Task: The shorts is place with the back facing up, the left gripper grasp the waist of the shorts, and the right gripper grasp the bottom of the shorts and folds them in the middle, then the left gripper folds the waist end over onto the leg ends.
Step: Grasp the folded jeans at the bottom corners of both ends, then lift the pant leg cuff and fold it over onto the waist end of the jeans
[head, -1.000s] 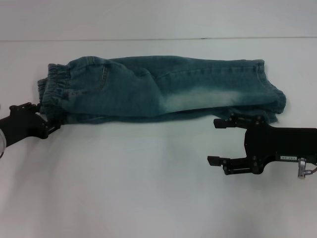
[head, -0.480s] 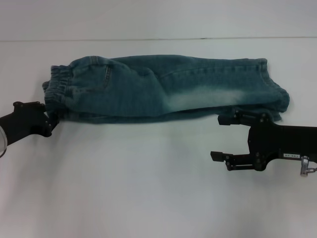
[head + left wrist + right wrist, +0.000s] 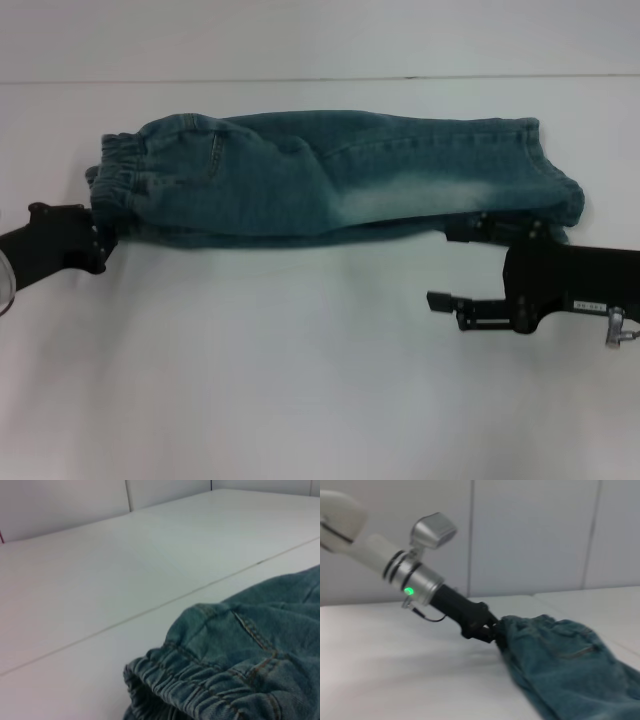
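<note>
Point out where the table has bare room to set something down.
Free: the wide strip of table nearer the robot, between the left claw and right claw, and the band beyond the shorts. Crowded: both ends of the shorts, at the claws.

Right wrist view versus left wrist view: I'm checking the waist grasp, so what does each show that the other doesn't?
Only the right wrist view shows the left gripper at the waist end of the shorts, with its silver wrist and green light. Only the left wrist view shows the ruffled elastic waistband close up, with no fingers visible. Both show the denim shorts lying on the white table.
</note>
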Controlling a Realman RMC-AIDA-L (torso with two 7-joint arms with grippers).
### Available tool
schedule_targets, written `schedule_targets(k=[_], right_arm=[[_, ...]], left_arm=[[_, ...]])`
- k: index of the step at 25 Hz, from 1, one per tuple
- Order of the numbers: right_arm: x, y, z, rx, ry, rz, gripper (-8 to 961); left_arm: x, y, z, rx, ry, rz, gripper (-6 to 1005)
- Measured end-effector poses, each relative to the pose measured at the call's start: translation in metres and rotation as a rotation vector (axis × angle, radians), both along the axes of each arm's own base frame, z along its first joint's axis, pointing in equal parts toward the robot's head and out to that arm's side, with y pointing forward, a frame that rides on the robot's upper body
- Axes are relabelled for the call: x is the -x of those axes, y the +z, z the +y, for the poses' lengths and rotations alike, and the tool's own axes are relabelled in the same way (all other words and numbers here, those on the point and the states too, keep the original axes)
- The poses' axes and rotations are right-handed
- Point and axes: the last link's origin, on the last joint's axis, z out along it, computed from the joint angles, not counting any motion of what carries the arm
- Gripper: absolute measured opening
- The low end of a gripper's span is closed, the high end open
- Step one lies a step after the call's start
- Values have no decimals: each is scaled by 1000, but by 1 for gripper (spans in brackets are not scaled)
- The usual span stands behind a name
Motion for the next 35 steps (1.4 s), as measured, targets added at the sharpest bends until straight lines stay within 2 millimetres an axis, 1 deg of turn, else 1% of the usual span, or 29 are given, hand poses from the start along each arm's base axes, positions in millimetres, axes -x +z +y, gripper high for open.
schedule_targets(k=[3,6,9,15,20,23,25,29,32,35], right_arm=[[-3,2,6,-49,-45,28,883],[-7,-1,17,-128,-116,51,883],[-11,-8,25,-190,-162,60,882],[-7,-27,39,-291,-189,88,876],[-2,-45,57,-328,-237,31,650],[2,-56,66,-352,-251,-14,402],[6,-64,70,-358,-244,-42,332],[13,-75,74,-347,-235,-80,191],[14,-80,76,-339,-245,-104,139],[13,-83,78,-340,-257,-127,86]], left_arm=[[-6,6,5,-4,-7,-6,151],[-18,15,13,-4,-23,-8,141],[-37,23,24,17,-42,7,130],[-72,21,44,83,-81,65,117],[-101,19,58,146,-89,108,112],[-126,21,65,181,-102,131,111],[-142,21,69,201,-114,130,110],[-186,28,77,231,-156,128,108],[-216,29,82,256,-176,130,107],[-245,23,86,280,-194,139,107]])
